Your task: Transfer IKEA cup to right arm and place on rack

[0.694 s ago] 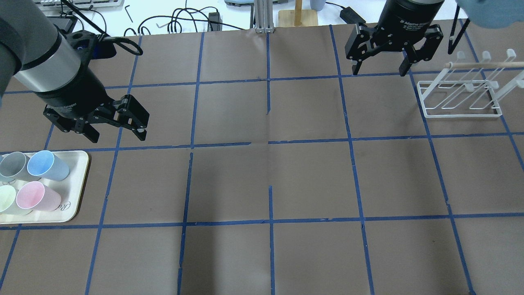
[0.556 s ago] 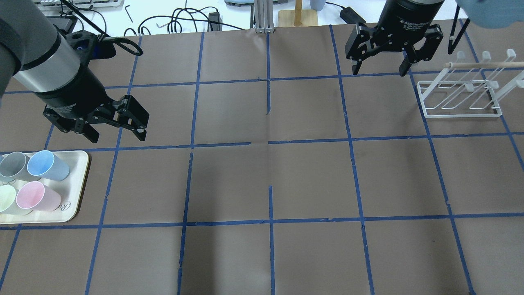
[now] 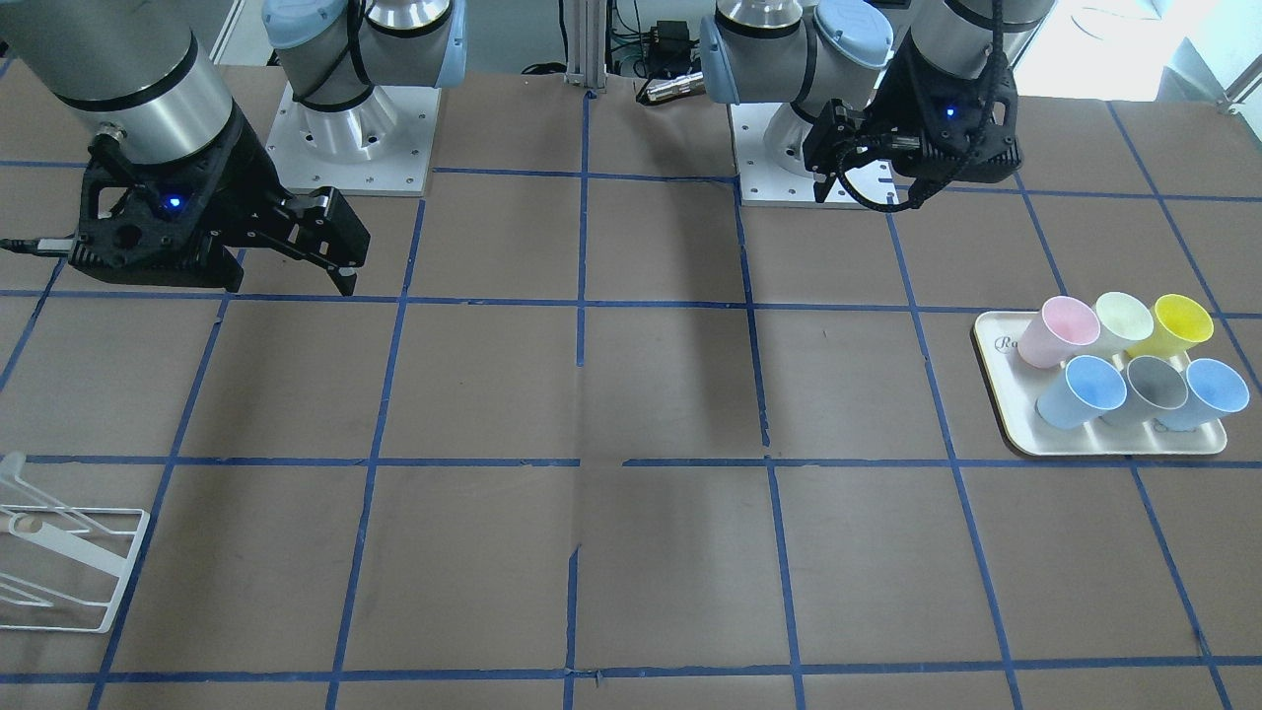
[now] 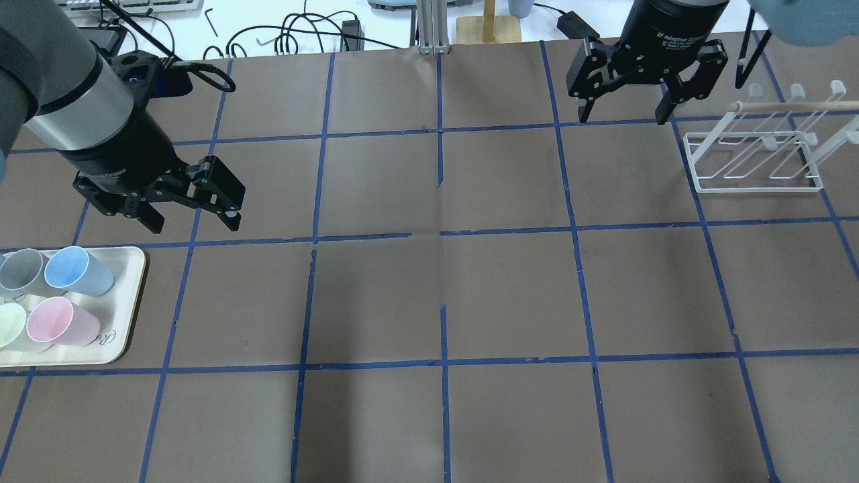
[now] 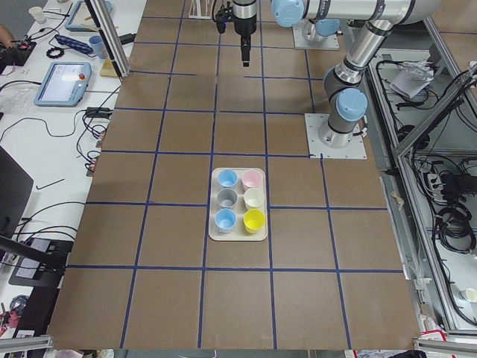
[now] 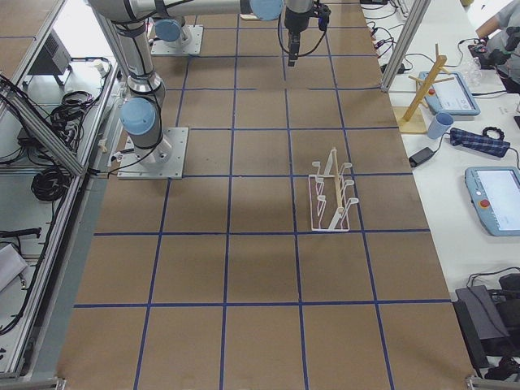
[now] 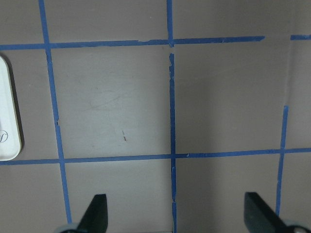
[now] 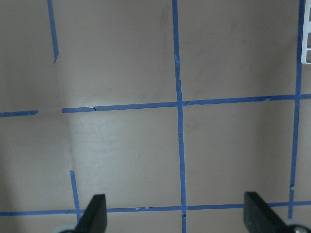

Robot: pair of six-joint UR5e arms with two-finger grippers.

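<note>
The IKEA cup, the paler of two blue tumblers, stands upright on a cream tray beside a pink and a grey cup; it also shows in the overhead view and the exterior left view. My left gripper is open and empty above the table, beyond the tray and apart from the cups; its wrist view shows only bare table and the tray's edge. My right gripper is open and empty at the far side, left of the white wire rack. The rack holds nothing.
The tray also holds pink, pale green, yellow, grey and a deeper blue cup. Brown paper with a blue tape grid covers the table. Cables and a wooden stand lie beyond the far edge.
Both arms have shifted only very slightly. Both grippers stay open and empty. The cups and the rack have not moved.
</note>
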